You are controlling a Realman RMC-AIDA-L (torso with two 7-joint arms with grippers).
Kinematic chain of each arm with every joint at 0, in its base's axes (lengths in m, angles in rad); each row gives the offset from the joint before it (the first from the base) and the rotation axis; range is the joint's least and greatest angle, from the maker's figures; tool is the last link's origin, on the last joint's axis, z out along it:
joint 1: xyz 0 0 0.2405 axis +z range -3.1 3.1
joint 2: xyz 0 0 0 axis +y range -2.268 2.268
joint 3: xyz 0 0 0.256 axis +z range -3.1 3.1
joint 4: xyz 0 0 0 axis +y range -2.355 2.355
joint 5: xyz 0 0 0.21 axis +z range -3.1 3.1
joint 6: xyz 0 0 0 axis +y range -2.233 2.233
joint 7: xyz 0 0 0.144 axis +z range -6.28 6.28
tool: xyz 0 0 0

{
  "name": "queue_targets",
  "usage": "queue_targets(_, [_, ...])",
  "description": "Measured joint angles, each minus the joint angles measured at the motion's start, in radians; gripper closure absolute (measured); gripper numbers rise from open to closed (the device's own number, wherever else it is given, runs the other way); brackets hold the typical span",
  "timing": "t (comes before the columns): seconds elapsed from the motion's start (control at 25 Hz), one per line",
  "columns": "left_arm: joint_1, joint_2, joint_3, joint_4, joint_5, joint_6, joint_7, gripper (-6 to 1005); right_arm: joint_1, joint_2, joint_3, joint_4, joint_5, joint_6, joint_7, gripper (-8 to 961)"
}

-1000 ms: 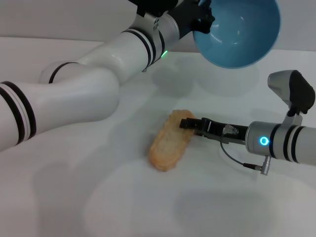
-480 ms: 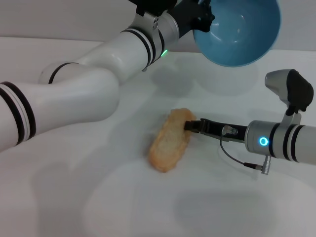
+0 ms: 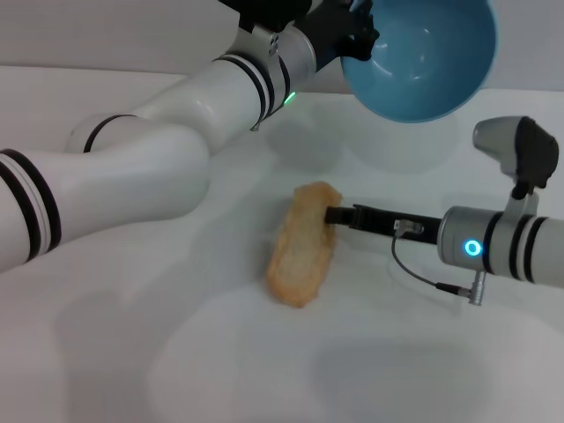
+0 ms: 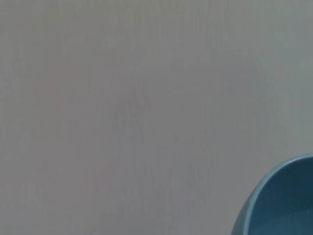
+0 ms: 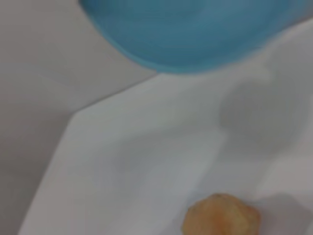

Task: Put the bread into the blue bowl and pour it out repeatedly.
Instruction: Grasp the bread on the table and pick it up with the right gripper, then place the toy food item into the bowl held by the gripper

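The bread (image 3: 301,251), a tan oval loaf, lies on the white table near the middle of the head view. My right gripper (image 3: 334,214) reaches in from the right and is shut on the loaf's upper right edge. The blue bowl (image 3: 423,57) hangs in the air at the back, tilted so its empty inside faces me. My left gripper (image 3: 357,37) is shut on its rim. The right wrist view shows the blue bowl (image 5: 195,29) overhead and one end of the bread (image 5: 222,216). A slice of the blue bowl (image 4: 281,200) shows in the left wrist view.
The white table (image 3: 132,352) spreads around the loaf. My left arm (image 3: 159,150) stretches across the left and back of the table. A thin cable (image 3: 432,282) loops under my right wrist.
My right gripper slid left against the bread and closed on its edge. The loaf's far end swung a little toward the back. The bowl barely moved.
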Motion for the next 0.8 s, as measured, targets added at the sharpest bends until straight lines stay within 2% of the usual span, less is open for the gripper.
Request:
queue_targets(0.24, [-0.005, 0.004, -0.017, -0.009, 0.0, 0.048, 0.0, 1001, -0.037, -0.012, -0.043, -0.077, -0.017, -0.176, 0.034, 851])
queue_targets(0.48, [-0.029, 0.006, -0.045, -0.041, 0.0, 0.081, 0.001, 1001, -0.081, -0.014, -0.13, -0.214, -0.092, -0.352, 0.132, 882])
queue_targets(0.64, [-0.067, 0.006, -0.093, -0.092, 0.0, 0.146, 0.004, 1000, -0.139, -0.013, -0.179, -0.347, -0.101, -0.508, 0.12, 908])
queue_targets(0.68, [-0.087, 0.006, -0.102, -0.117, 0.0, 0.173, 0.004, 1000, -0.179, -0.014, -0.182, -0.42, -0.098, -0.563, 0.12, 909])
queue_targets(0.8, [-0.096, 0.006, -0.103, -0.127, 0.0, 0.19, 0.003, 1001, -0.22, -0.015, -0.176, -0.504, -0.092, -0.622, 0.127, 912])
